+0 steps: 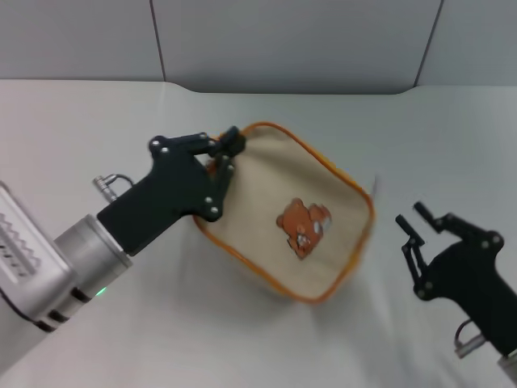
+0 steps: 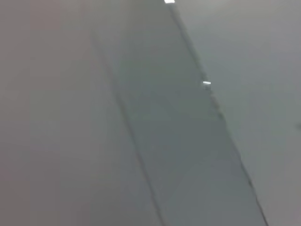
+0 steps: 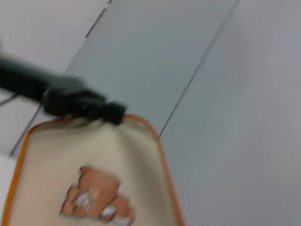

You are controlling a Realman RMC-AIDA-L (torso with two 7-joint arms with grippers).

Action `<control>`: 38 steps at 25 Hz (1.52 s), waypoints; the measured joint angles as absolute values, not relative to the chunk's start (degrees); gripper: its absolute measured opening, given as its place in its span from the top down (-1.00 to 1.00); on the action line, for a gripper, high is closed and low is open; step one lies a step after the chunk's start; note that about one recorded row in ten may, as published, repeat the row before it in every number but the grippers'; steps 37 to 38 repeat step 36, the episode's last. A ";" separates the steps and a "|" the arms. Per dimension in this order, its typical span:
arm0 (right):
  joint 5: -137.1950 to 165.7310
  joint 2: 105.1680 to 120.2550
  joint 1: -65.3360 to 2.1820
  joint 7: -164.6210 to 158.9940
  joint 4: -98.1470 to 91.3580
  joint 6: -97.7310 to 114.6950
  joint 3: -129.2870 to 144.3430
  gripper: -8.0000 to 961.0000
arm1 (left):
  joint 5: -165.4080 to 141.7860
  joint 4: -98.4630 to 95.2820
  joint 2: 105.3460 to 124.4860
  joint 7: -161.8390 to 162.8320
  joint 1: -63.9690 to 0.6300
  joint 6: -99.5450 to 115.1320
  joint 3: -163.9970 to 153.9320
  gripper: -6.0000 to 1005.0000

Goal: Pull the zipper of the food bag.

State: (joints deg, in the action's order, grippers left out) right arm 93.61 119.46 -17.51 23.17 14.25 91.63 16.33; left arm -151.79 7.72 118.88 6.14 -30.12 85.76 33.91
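Left black gripper (image 1: 229, 153) clamped on the far-left corner of the beige canvas box-shaped food bag (image 1: 266, 190) with orange piping and a brown bear print (image 1: 303, 227), held up mid-table above the white tabletop (image 1: 97, 129); contents not visible, thin orange-edged zipper not discernible. Near right, well apart: right black gripper (image 1: 414, 225), fingers nearly closed, holding nothing. Grey panelled wall (image 1: 283, 40) beyond.

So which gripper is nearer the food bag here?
Left. The left gripper is at the food bag's far-left top edge; the right gripper hangs apart, off its right side.
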 joint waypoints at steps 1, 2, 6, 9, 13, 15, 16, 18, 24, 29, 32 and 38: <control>93.64 119.44 -17.79 19.14 13.10 91.76 16.35 0.74 | -151.79 8.01 118.87 7.19 -29.54 85.71 34.40 0.83; 93.64 119.44 -17.79 19.14 13.10 91.76 16.35 0.65 | -151.79 8.01 118.87 7.19 -29.54 85.71 34.40 0.83; 93.99 119.45 -19.70 -3.40 5.07 92.15 16.82 0.35 | -152.04 11.62 118.89 12.00 -25.09 84.72 39.06 0.82; 94.87 119.36 -20.46 -13.15 0.84 92.61 17.69 0.21 | -152.57 12.16 118.41 14.43 -24.06 85.26 39.22 0.81; 99.55 119.20 -22.03 -33.40 -10.64 94.53 21.68 0.02 | -156.98 10.94 116.72 20.81 -24.31 87.10 39.15 0.62; 104.21 118.71 -23.26 -46.31 -18.26 96.60 26.25 -0.08 | -162.19 10.48 115.11 24.38 -25.05 88.23 39.09 0.50; 106.06 118.34 -23.73 -49.35 -20.69 97.61 28.22 -0.16 | -164.67 10.14 113.55 27.22 -25.83 89.30 36.97 0.44; 108.14 117.98 -24.20 -51.71 -22.38 99.06 30.03 -0.32 | -165.41 9.04 111.62 30.15 -27.44 91.17 31.61 0.25; 114.86 116.57 -26.79 -56.35 -25.56 105.79 34.30 -0.68 | -165.37 -3.70 112.34 36.18 -31.93 102.22 17.54 -0.50; 115.07 117.02 -27.20 -56.50 -25.68 105.49 34.39 -0.74 | -164.95 -11.51 115.58 36.53 -32.27 106.82 17.51 -0.55; 115.25 117.25 -27.47 -56.50 -25.71 105.46 34.46 -0.74 | -164.91 -11.75 115.83 36.53 -32.36 106.98 17.49 -0.58; 115.31 117.32 -27.73 -56.59 -25.73 105.46 34.49 -0.74 | -164.57 -11.84 115.84 36.34 -32.46 106.98 17.46 -0.62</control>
